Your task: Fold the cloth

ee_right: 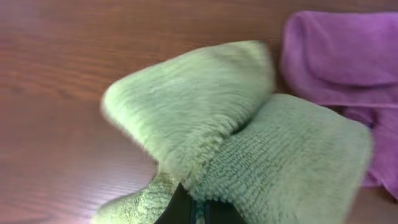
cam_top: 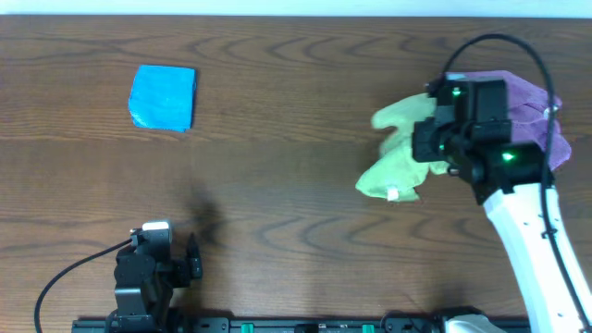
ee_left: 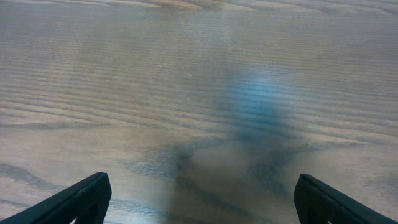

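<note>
Status: right fingers [ee_right: 180, 210] clamped on lime-green cloth [ee_right: 249, 162], bunched just ahead of the tips, lower part on counter [cam_top: 296, 185]; left fingers [ee_left: 81, 198] wide apart, touching nothing. Count: one purple cloth [ee_right: 342, 56] beyond the tips, touching the green; one blue folded cloth [cam_top: 164, 96]; green pieces, one or two, cannot tell.

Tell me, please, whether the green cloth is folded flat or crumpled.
Crumpled: the cloth rises in loose, uneven lumps, not a flat fold.

Wood table [cam_top: 296, 194], blue folded cloth [cam_top: 164, 96] left; lime-green cloth [cam_top: 393, 169], purple cloth [cam_top: 524, 92] right
</note>
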